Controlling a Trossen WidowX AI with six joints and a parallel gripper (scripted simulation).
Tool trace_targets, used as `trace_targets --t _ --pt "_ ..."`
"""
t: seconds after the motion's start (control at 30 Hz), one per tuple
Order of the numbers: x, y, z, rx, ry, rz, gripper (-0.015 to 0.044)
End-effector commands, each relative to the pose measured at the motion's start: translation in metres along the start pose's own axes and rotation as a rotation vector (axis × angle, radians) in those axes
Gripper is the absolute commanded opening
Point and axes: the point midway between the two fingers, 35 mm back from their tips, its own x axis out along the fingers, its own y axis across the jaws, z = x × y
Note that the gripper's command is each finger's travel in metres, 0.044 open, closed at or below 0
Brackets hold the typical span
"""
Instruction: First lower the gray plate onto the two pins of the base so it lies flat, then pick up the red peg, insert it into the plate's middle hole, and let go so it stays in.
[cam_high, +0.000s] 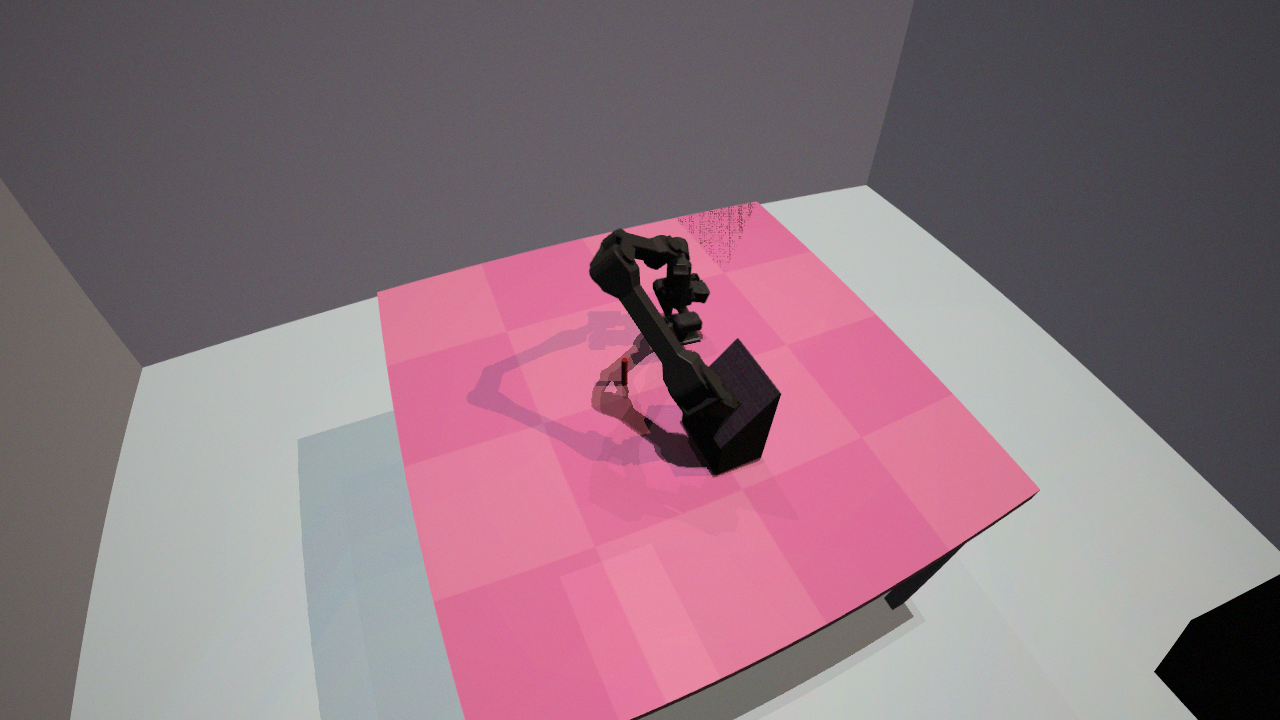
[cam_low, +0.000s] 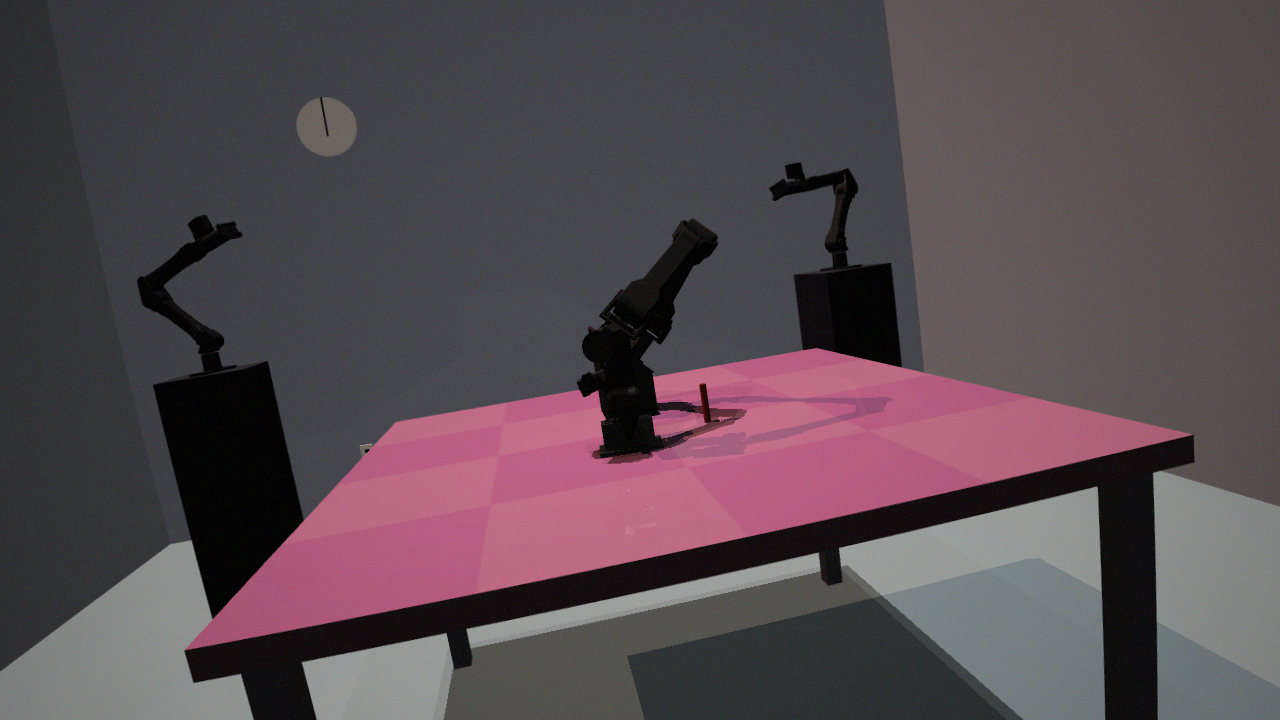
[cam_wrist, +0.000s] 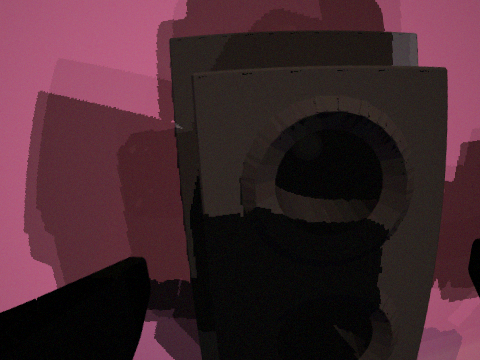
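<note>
My gripper (cam_wrist: 318, 270) (cam_high: 688, 333) is open, its dark fingers wide apart on either side of the gray plate (cam_wrist: 225, 120), low over the table. The plate looks dark in the wrist view, with a large round hole near its top end and part of another hole in shadow below. The base (cam_wrist: 300, 47) shows as a similar dark edge beyond and left of the plate. The pins are not clearly visible, and I cannot tell whether the plate lies fully flat. The arm mostly hides plate and base in the top and exterior views. The red peg (cam_high: 624, 371) (cam_low: 705, 402) stands upright on the table, apart from the gripper.
The pink checkered table (cam_high: 501, 501) (cam_low: 581, 528) carries the arm's dark mount (cam_high: 750, 416). Two other dark arms (cam_low: 174, 313) (cam_low: 839, 210) stand on black pedestals beyond the table. Shadows of the arm cross the tabletop around the peg.
</note>
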Motion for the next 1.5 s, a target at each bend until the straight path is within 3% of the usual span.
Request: trace_targets --t 0.0,0.13,0.2,0.43,0.9,1.17,1.3,1.47 --pt "-0.037 0.007 0.004 -0.003 -0.011 0.015 0.0440" --pt "-0.104 0.003 0.003 0.002 -0.008 0.013 0.0440" --pt "-0.116 0.001 0.002 0.003 -0.006 0.012 0.0440" --pt "-0.117 -0.001 -0.005 -0.019 -0.007 0.012 0.0440" --pt "-0.115 -0.101 -0.160 -0.481 0.000 0.007 0.0440" --pt "-0.111 -0.111 -0.165 -0.504 0.002 0.006 0.0440" --pt "-0.082 -0.112 -0.165 -0.504 0.003 0.007 0.0440" --pt "-0.076 -0.112 -0.165 -0.504 0.003 0.007 0.0440"
